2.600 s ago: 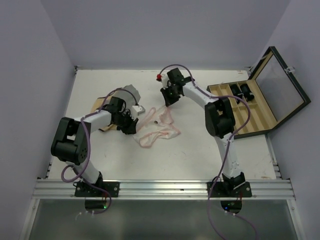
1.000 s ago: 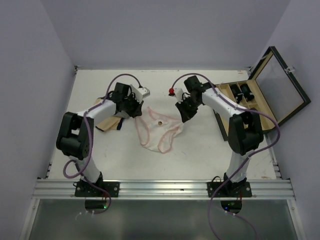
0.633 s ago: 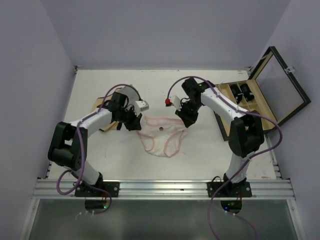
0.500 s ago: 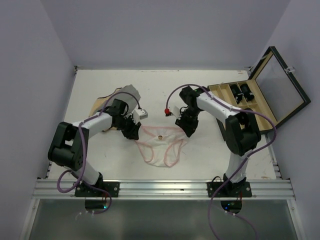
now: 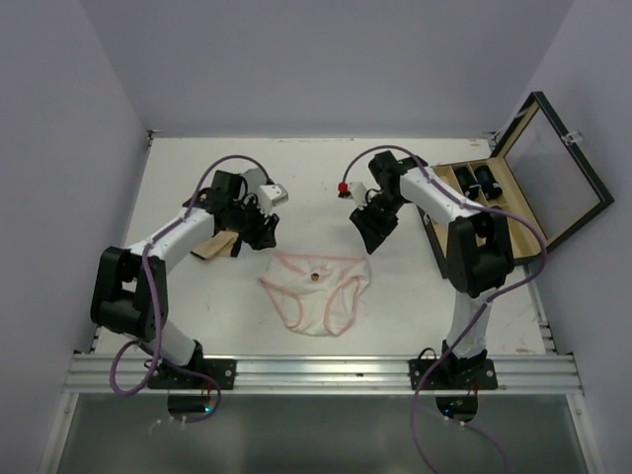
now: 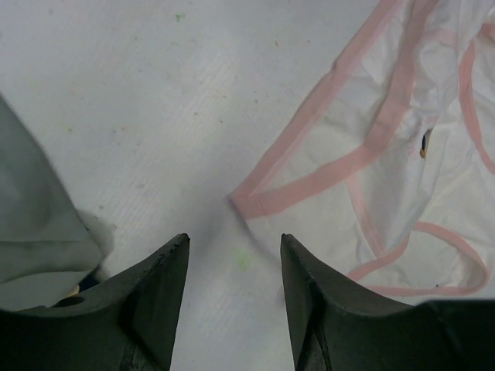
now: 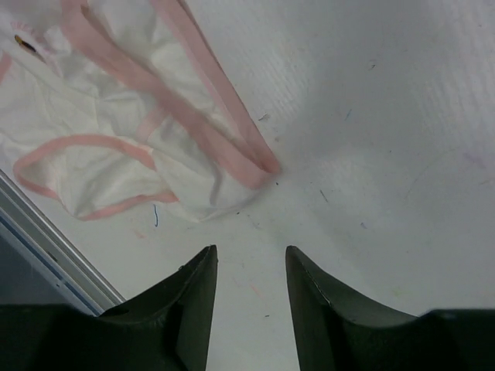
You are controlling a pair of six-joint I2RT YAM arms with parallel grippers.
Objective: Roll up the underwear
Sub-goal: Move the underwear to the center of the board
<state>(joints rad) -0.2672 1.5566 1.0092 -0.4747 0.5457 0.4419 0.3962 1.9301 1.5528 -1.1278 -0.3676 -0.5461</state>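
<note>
Working the rig from afar, I see the underwear (image 5: 314, 291) lying spread flat on the table (image 5: 197, 316), near the middle. Its waistband faces the far side and its two pink-trimmed leg openings face the arms' bases. A small dark spot (image 5: 315, 276) sits just below the middle of the waistband.

The left gripper (image 5: 259, 229) hangs just beyond the garment's left waistband corner, jaws spread with nothing between them. In my left wrist view that corner of pink trim lies on the table just ahead of the gap, clear of both fingers.

The right gripper (image 5: 376, 229) hangs beyond the right waistband corner, jaws likewise spread and empty. Its wrist view shows the trim's corner lying ahead of the fingertips, untouched. Neither gripper's tips rest on the surface.

A tan cloth (image 5: 212, 245) lies under the left arm, and the edge of a grey cloth (image 6: 31, 224) shows at the left of the left wrist view. A case (image 5: 513, 207) stands open at the table's right edge, with dark items in its far compartments
</note>
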